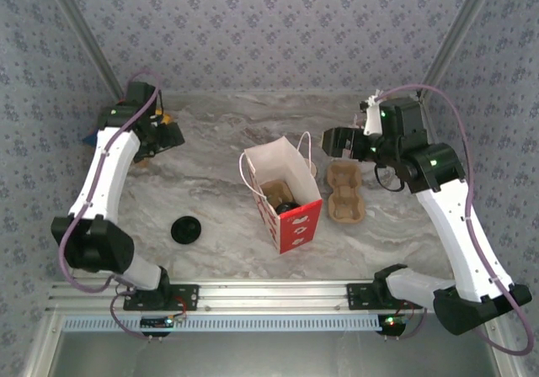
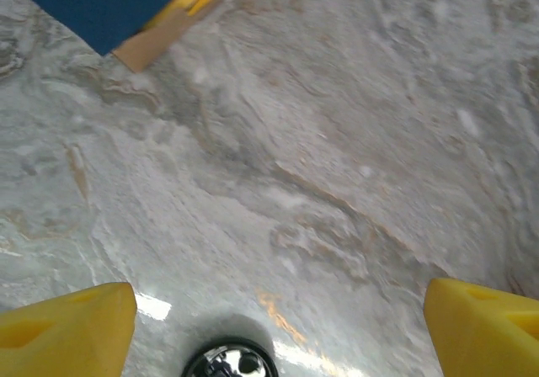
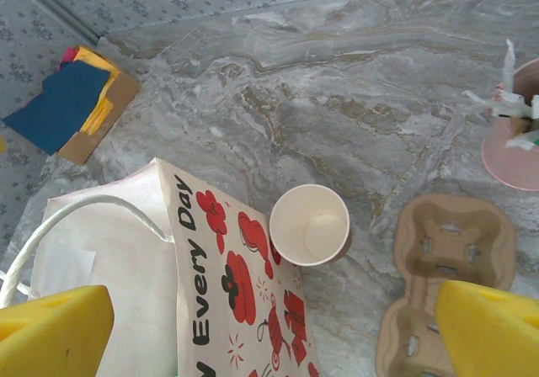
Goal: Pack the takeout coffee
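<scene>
The takeout coffee cup (image 3: 310,224) is a brown paper cup, cream inside and without a lid. It stands upright on the marble table, touching the side of the red-and-white paper bag (image 3: 227,293). A round black lid (image 1: 185,229) lies flat on the table left of the bag (image 1: 282,196). My right gripper (image 3: 269,335) hangs open above the bag and cup, holding nothing. In the top view it (image 1: 333,141) is to the right of the bag. My left gripper (image 1: 168,135) is at the far left, open over bare marble (image 2: 278,335).
A tan pulp cup carrier (image 3: 446,251) lies right of the cup and a pink cup of straws (image 3: 514,133) stands beyond it. Blue and yellow sheets on cardboard (image 3: 76,108) lie at the back left. Something tan and dark sits inside the bag (image 1: 285,200).
</scene>
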